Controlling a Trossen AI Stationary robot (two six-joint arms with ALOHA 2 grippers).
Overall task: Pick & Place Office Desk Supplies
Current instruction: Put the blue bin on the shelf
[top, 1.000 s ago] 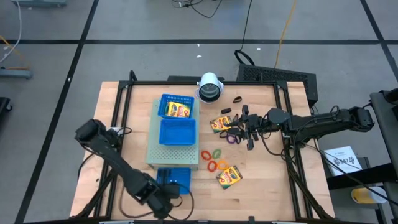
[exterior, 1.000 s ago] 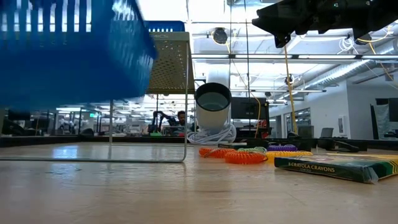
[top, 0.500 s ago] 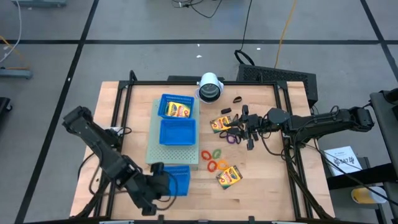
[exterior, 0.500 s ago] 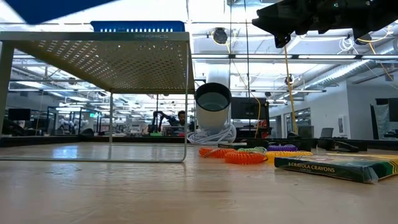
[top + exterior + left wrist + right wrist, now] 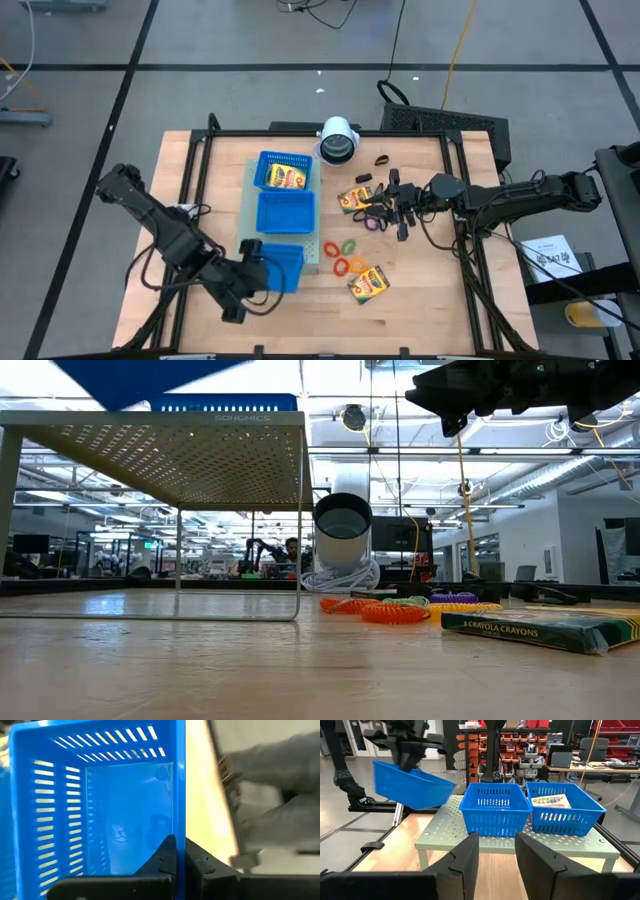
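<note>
My left gripper [image 5: 250, 275] is shut on an empty blue slotted basket [image 5: 283, 268], held in the air by the near end of the grey perforated stand [image 5: 245, 225]. Two more blue baskets sit on the stand; the far one [image 5: 285, 175] holds a crayon box. Crayon boxes [image 5: 355, 197] [image 5: 368, 284], coloured rings [image 5: 345, 258] and black clips [image 5: 380, 160] lie flat on the table. My right gripper [image 5: 400, 207] hovers open over the purple ring [image 5: 376, 224], nothing between its fingers [image 5: 465, 855]. My left gripper pinches one side wall of the basket at its rim [image 5: 180, 827], one finger [image 5: 167, 855] inside the basket and one outside. It comes slanting down from the table's near left. The basket [image 5: 410, 782] is lifted clear and hangs tilted.
A white cylinder with a dark centre [image 5: 338, 140] stands at the far edge behind the stand. A black cable runs past it. Bare wood lies left of the stand and along the near edge.
My left gripper has risen and drawn toward the table's far edge and the stand, carrying the blue basket. The basket has gone from low over the near edge to well above it, leaving most of the low view, and now hangs tilted.
</note>
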